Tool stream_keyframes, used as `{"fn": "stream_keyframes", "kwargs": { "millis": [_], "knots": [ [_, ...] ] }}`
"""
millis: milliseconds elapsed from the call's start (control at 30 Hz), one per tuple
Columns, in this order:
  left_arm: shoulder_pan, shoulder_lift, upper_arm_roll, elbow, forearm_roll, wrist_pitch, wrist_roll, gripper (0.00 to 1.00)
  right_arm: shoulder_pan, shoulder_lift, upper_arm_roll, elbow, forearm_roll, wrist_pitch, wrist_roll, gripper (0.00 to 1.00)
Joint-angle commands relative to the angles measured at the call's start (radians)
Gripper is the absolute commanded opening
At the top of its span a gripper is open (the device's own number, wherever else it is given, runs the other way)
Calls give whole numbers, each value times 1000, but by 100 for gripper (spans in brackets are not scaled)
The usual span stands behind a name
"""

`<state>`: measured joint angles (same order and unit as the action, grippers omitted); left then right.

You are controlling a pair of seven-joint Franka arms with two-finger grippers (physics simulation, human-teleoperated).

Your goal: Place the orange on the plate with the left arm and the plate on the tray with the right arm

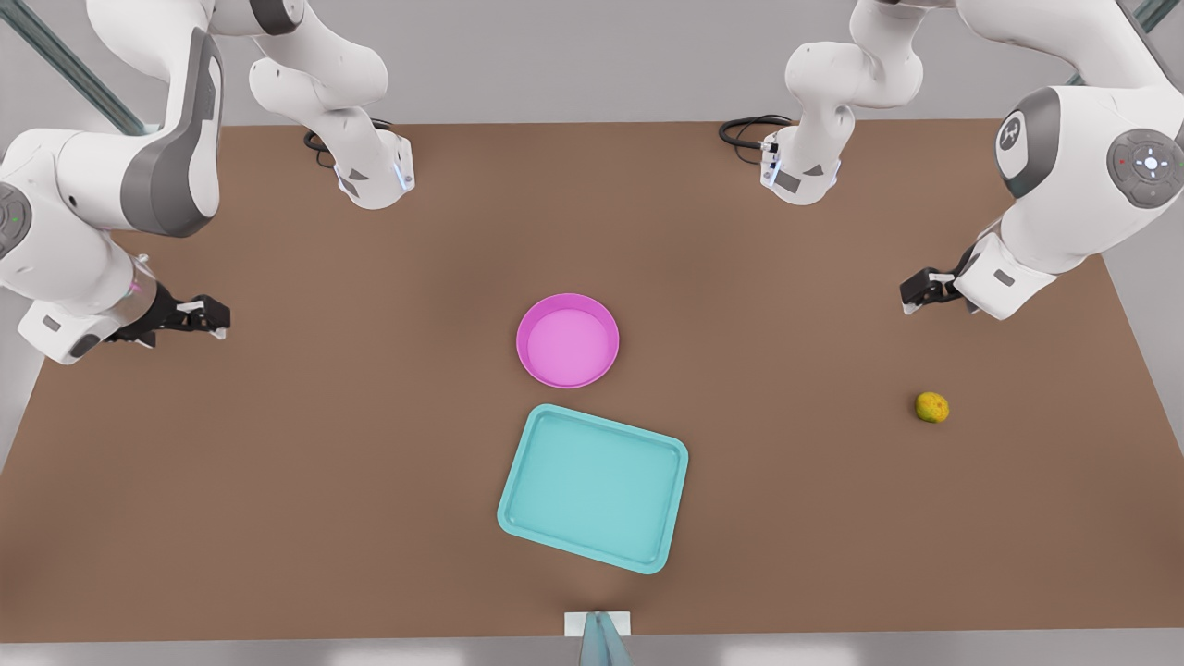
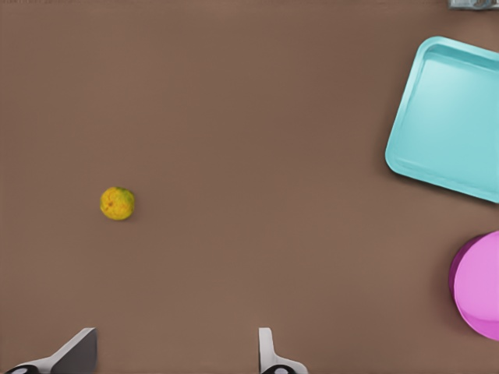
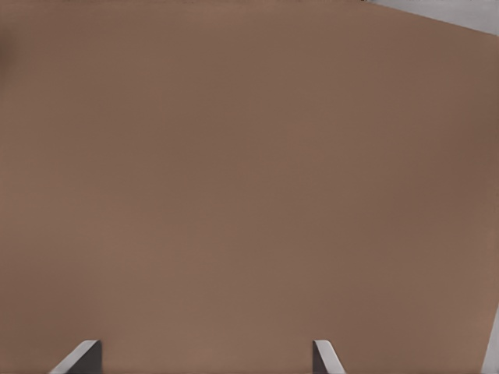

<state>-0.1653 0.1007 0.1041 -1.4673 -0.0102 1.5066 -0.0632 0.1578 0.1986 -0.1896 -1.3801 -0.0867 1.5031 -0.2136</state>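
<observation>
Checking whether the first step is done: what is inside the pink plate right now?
Nothing: the plate shows only its bare pink floor. The orange lies apart on the table, near the left gripper. Nothing covers the plate's inside.

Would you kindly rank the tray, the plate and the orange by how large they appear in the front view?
1. The tray, clearly the largest.
2. The plate, noticeably smaller.
3. The orange, tiny by comparison.
All three rest on the same table, so the ranking looks safe.
</observation>
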Motion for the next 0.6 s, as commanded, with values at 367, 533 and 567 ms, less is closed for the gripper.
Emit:
{"fn": "stream_keyframes", "kwargs": {
  "millis": [367,533,567],
  "knots": [
    [184,330,128,-341,-19,626,365,100,0,94,-1,20,13,-1,-38,100],
    [227,398,128,-334,-22,664,418,100,8,94,-2,41,39,16,48,100],
    [227,402,129,-337,-24,673,418,100,9,94,-1,43,39,17,46,100]
  ]
}}
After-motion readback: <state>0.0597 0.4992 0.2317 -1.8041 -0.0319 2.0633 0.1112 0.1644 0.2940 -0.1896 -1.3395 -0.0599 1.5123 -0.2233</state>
